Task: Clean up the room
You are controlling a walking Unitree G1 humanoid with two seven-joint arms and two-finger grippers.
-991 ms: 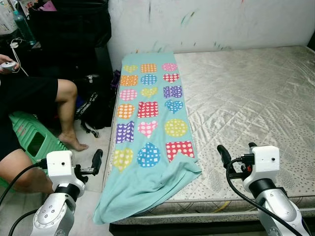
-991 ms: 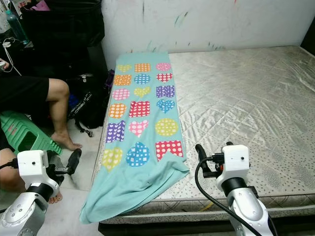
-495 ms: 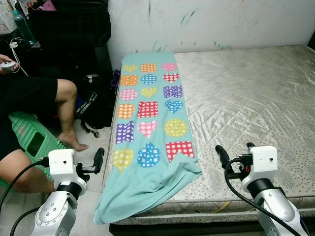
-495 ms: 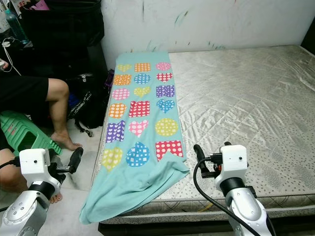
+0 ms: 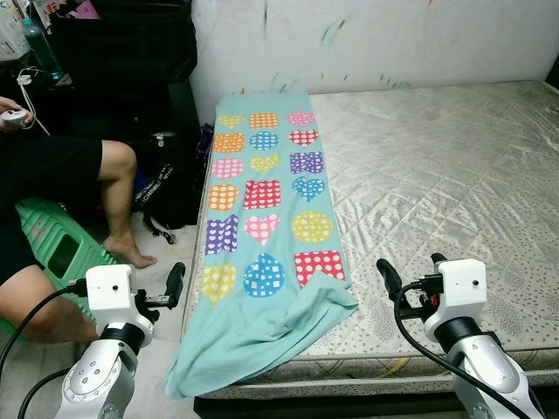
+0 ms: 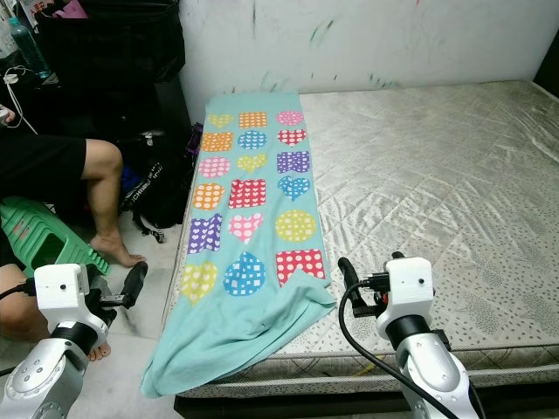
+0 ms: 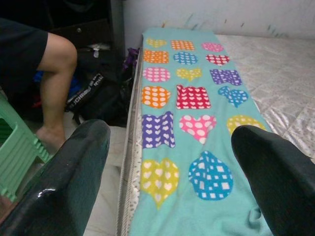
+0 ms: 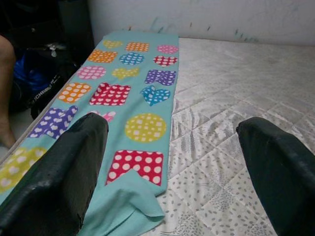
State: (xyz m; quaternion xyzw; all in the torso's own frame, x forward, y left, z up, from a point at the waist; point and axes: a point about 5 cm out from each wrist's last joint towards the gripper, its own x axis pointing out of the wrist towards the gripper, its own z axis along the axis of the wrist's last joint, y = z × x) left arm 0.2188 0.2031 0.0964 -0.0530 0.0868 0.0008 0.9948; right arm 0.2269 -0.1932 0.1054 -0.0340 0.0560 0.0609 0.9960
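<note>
Left eye view: the blanket (image 5: pixel 262 236) runs down the frame's center-left along the mattress (image 5: pixel 454 183) edge. Both the left gripper (image 5: pixel 170 286) and right gripper (image 5: pixel 410 275) hover spread wide, holding nothing. Looks like the approach step; next they'd need to pinch the blanket's 2 near corners.

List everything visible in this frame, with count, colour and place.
Turquoise blanket with colourful dotted shapes: one, along the mattress's left edge, its near end hanging over.
Bare quilted grey mattress: one, against the wall.
Black backpack: one, on the floor beside the mattress.
Green plastic stool: one, under the seated person.
Seated person's leg: left of the mattress, foot on floor.
Left gripper: open, over the floor.
Right gripper: open, above the mattress's near edge.
</note>
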